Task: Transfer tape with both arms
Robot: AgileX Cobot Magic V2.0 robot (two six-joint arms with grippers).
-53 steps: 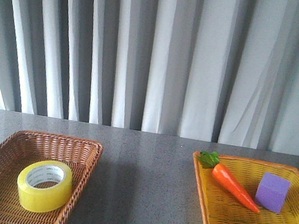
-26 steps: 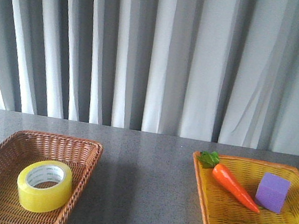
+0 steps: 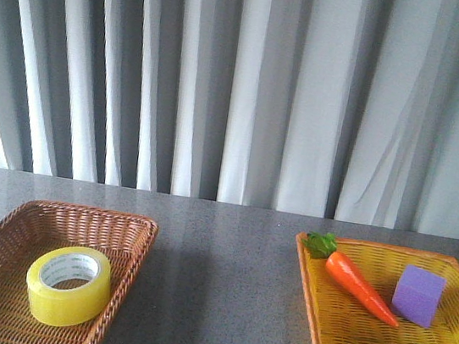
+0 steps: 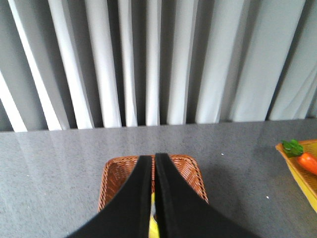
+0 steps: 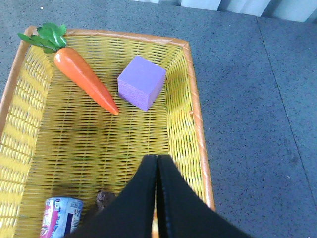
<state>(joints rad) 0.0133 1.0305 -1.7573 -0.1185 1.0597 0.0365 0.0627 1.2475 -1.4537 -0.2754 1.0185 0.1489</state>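
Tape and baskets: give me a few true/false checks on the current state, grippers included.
1. The tape lies in the brown basket. True.
2. The left gripper is shut on the tape. False: its fingers are pressed together with nothing between them, above the basket.
3. The purple cube sits in the yellow basket beside the carrot. True.
4. The right gripper is open. False: its fingers are closed together, empty.
5. The tape stands on its edge. False: it lies flat, core opening upward.
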